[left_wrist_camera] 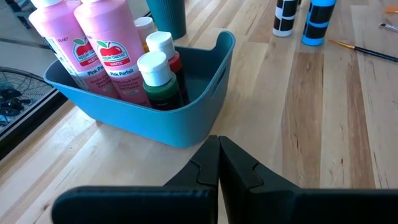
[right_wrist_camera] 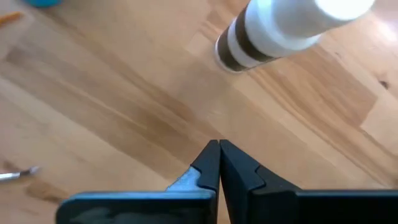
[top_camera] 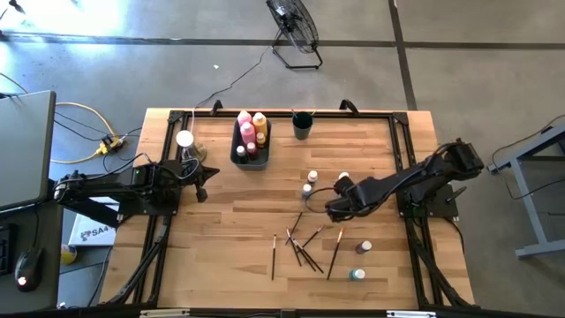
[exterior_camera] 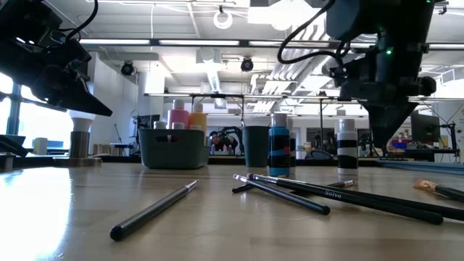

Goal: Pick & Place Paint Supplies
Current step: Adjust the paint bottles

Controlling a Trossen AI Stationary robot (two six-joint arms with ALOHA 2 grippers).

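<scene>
- Paintbrushes (top_camera: 305, 247) lie scattered at the table's (top_camera: 221, 256) near middle, long axes mostly toward one o'clock.
- Right hand (top_camera: 331, 208) hangs pinched shut, empty, just beyond them.
- Left hand (top_camera: 205, 182) pinched shut at nine o'clock.
- Bin (top_camera: 250, 155) of bottles farthest.

Seen level across a pale wooden surface (exterior_camera: 43, 210): several dark-handled paintbrushes (exterior_camera: 341, 197) lying crossed in the foreground, one lone brush (exterior_camera: 152, 212) apart toward the near left. Farther back, a dark bin (exterior_camera: 172, 147) holding pink and yellow squeeze bottles (exterior_camera: 187, 116), a dark cup (exterior_camera: 256, 146) beside it, then a blue paint bottle (exterior_camera: 279, 145) and a black-and-white banded bottle (exterior_camera: 346, 145), both white-capped. To the right of the banded bottle, right pincer (exterior_camera: 384, 123) hanging with fingers together, holding nothing; left pincer (exterior_camera: 90, 105) high at far left, above a white knob (exterior_camera: 80, 134).
</scene>
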